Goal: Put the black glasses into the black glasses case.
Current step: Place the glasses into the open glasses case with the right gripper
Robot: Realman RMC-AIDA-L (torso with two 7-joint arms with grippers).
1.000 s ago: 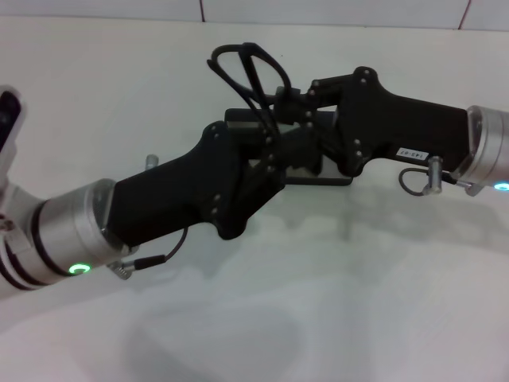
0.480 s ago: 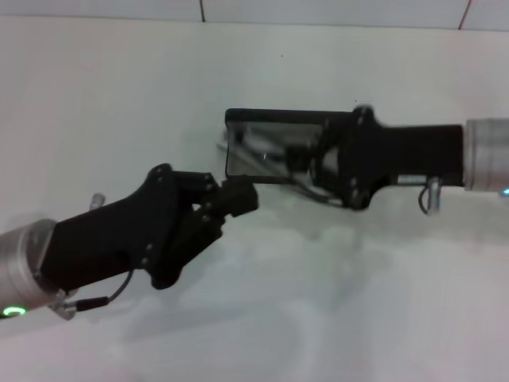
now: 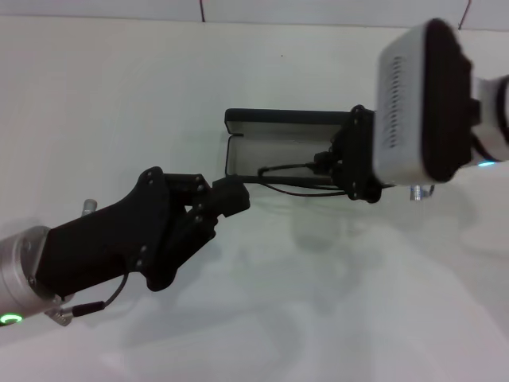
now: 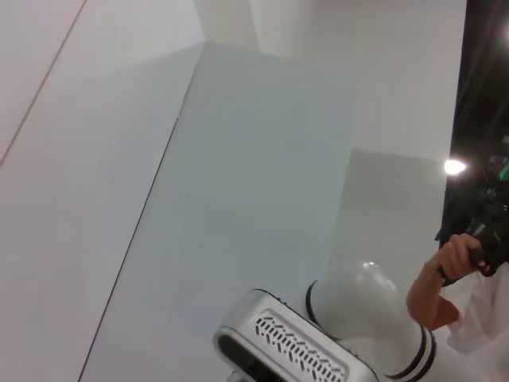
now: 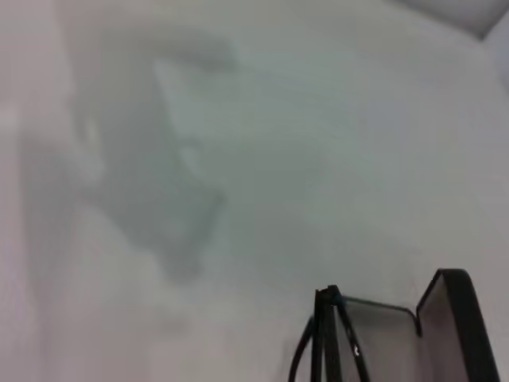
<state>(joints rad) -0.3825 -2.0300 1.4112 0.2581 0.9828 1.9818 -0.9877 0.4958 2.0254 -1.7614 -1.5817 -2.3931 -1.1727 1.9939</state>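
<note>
The black glasses case (image 3: 278, 118) lies open at the table's middle, grey lining showing. My right gripper (image 3: 348, 163) is at the case's right end, shut on the black glasses (image 3: 288, 169). One end of them, a lens rim with its folded arm, sticks out left over the case's open half. The lens there is seen nearly edge-on. The right wrist view shows the glasses (image 5: 328, 338) close up, next to the case's rim (image 5: 457, 318). My left gripper (image 3: 231, 196) hovers just off the case's near left corner, close to that end of the glasses.
The white table (image 3: 334, 286) stretches around the case. My black right gripper hides the case's right end. The left wrist view shows white walls, my right wrist's white camera housing (image 4: 294, 362) and a person's hand (image 4: 441, 274).
The glasses were held high above the case by both grippers. My left gripper has drawn back left and nearer. My right gripper has turned and brought the glasses down over the case.
</note>
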